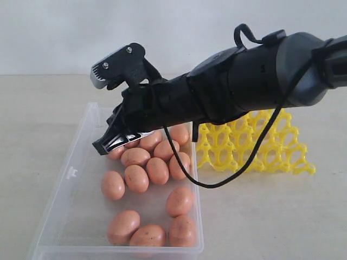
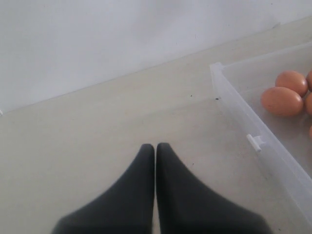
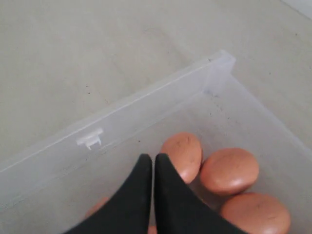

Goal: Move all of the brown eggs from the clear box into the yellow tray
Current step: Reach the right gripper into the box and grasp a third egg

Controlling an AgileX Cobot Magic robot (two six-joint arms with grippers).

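Note:
Several brown eggs (image 1: 136, 178) lie in the clear box (image 1: 64, 200) at the left of the exterior view. The yellow tray (image 1: 282, 153) stands empty to the right of the box, partly hidden by the arm. My right gripper (image 1: 102, 147) reaches across over the box's far end, shut with nothing in it, its tips well above the eggs (image 3: 229, 170). The right wrist view shows the box wall and latch tab (image 3: 90, 139). My left gripper (image 2: 155, 147) is shut and empty over bare table beside the box (image 2: 258, 141); several eggs (image 2: 282, 100) show there.
The right arm (image 1: 244, 81) spans the scene above the tray and box. Bare beige table (image 1: 271, 216) lies around both containers. A pale wall (image 1: 162, 32) rises behind.

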